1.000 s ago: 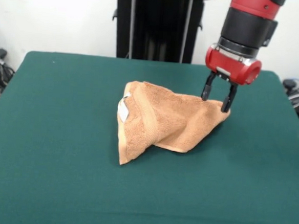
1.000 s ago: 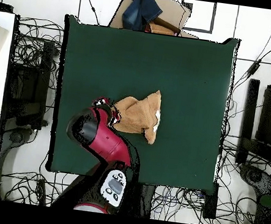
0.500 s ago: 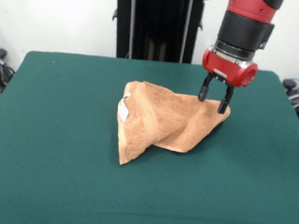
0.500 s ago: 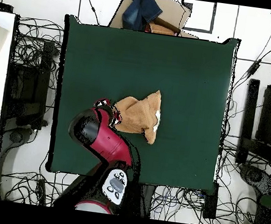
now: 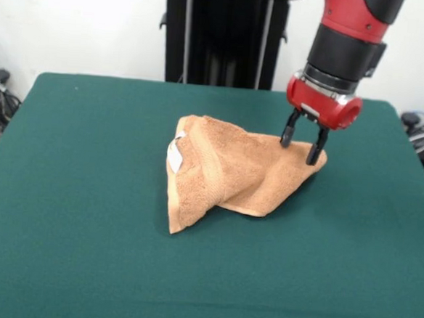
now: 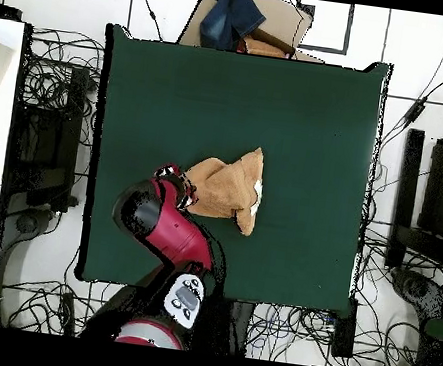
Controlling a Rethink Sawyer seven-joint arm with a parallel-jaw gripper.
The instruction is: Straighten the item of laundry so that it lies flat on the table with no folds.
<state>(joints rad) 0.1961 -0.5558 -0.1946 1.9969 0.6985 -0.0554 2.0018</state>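
The item of laundry [image 5: 229, 171] is an orange-tan towel, crumpled and folded over itself near the middle of the dark green table [image 5: 82, 252]. A small white label [image 5: 174, 155] shows on its left fold. My gripper [image 5: 298, 150] is open, its two black fingers over the towel near its right corner. In the overhead view the towel [image 6: 227, 187] lies left of centre, and the red arm covers its left end, with the gripper [image 6: 178, 179] there.
A cardboard box with dark blue cloth [image 6: 237, 20] sits beyond the table's far edge in the overhead view. Cables and equipment lie on the floor around the table. A black stand [image 5: 224, 36] rises behind the table.
The gripper has shifted slightly left. The towel has not moved.
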